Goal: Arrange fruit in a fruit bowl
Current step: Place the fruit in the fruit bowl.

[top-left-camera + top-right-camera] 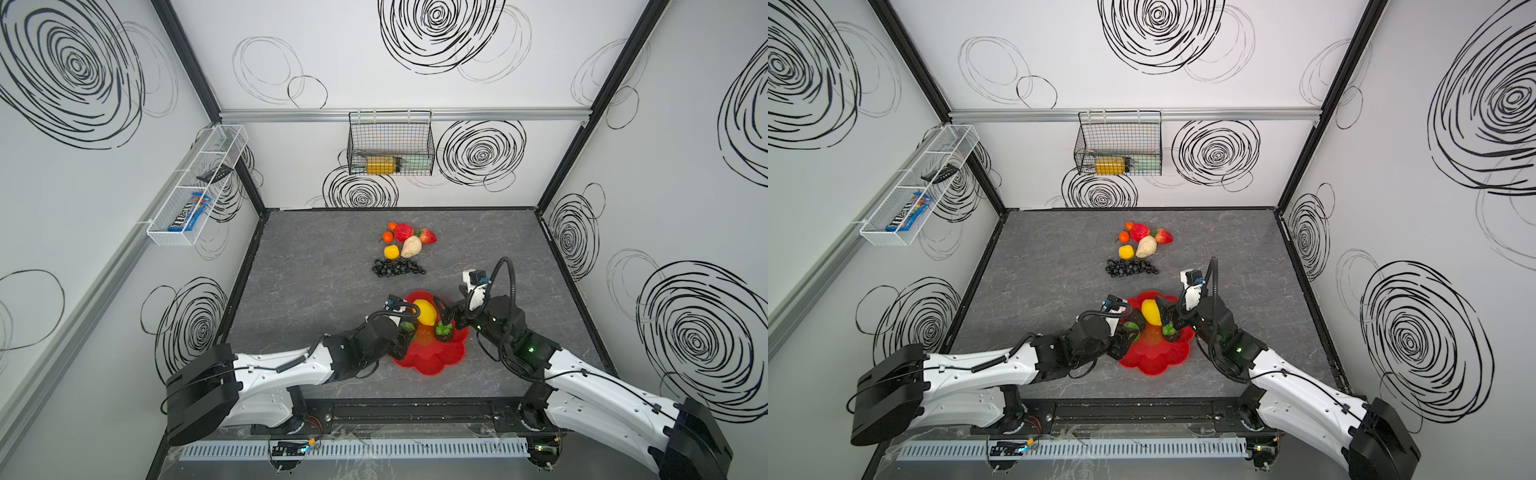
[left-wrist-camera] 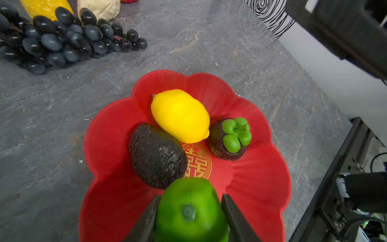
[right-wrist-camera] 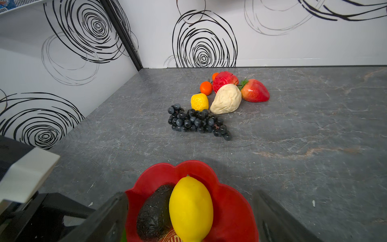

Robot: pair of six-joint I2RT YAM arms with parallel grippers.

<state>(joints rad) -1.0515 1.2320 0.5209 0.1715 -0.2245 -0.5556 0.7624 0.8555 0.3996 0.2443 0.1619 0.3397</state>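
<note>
The red flower-shaped fruit bowl (image 1: 428, 361) (image 2: 261, 184) holds a yellow lemon (image 2: 180, 116) (image 3: 191, 209), a dark avocado (image 2: 157, 156) and a dark round fruit with a green top (image 2: 229, 139). My left gripper (image 2: 191, 197) is shut on a green lime (image 2: 190, 211) low over the bowl's near-left part. My right gripper (image 3: 189, 193) hangs open and empty above the bowl's right side. Farther back on the table lie a black grape bunch (image 1: 398, 268), a small lemon (image 1: 391, 251), a beige piece (image 1: 411, 247), a bumpy red fruit (image 1: 403, 232), a strawberry (image 1: 428, 236) and two tangerines (image 1: 387, 236).
A black wire basket (image 1: 390, 143) hangs on the back wall. A white wire basket (image 1: 197, 187) hangs on the left wall. Both arms reach in from the front edge and meet over the bowl, close to each other.
</note>
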